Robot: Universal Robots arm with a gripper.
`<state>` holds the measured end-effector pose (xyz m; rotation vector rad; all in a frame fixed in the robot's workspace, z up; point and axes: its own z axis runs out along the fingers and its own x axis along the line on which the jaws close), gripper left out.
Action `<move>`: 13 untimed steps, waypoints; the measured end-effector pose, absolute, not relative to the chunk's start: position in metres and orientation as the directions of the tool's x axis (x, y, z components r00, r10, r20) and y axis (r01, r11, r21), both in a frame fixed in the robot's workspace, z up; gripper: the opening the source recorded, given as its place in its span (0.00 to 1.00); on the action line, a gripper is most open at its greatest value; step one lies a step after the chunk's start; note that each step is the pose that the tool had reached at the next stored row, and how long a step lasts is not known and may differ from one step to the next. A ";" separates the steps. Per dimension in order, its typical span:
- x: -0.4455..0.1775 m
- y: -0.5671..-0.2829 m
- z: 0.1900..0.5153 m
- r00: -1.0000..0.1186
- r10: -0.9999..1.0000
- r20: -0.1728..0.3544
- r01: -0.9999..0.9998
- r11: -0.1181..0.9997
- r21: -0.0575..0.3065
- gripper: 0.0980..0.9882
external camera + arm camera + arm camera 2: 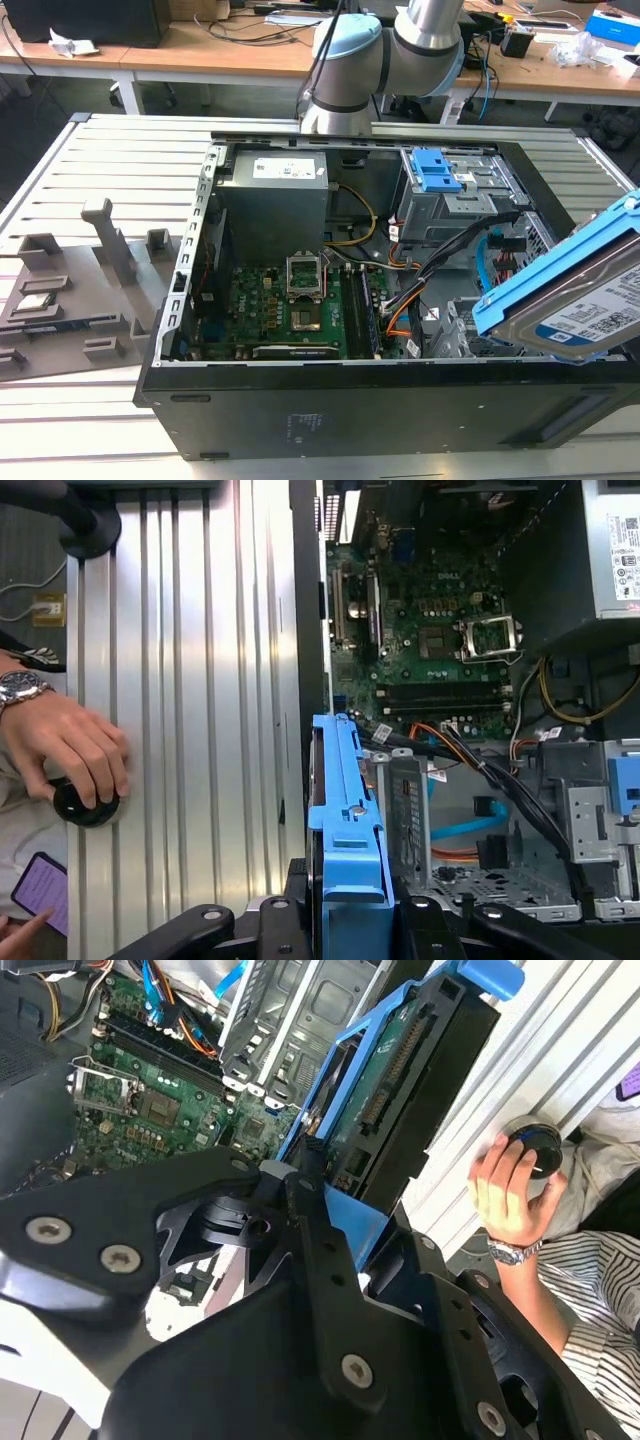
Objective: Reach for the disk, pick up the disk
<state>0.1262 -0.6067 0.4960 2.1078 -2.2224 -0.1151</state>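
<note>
One disk (580, 300) in its blue bracket hangs tilted above the open computer case (300, 400), over the case's front corner at the exterior view's right. The gripper (320, 1175) pinches its bracket. A person's hand (65, 745) rests on the slatted table (200, 680) beside the case.

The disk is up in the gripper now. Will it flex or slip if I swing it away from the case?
Probably stiff: the disk is a metal slab in a blue bracket. Slip is possible, since the gripper seems to clamp smooth plastic at one end, with the rest overhanging. Likely dense for its size, so swing gently.
</note>
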 end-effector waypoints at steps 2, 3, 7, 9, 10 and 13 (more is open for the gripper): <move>0.127 -0.607 0.490 -0.053 -0.999 0.004 -0.993 0.053 0.109 0.30; 0.127 -0.607 0.488 -0.053 -0.999 0.004 -0.993 0.053 0.110 0.30; 0.127 -0.602 0.480 -0.053 -0.999 0.003 -0.992 0.053 0.111 0.30; 0.127 -0.601 0.481 -0.053 -0.999 0.006 -0.992 0.053 0.111 0.30; 0.127 -0.600 0.481 -0.053 -0.999 0.008 -0.992 0.053 0.111 0.30; 0.127 -0.598 0.482 -0.053 -0.999 0.008 -0.992 0.053 0.111 0.30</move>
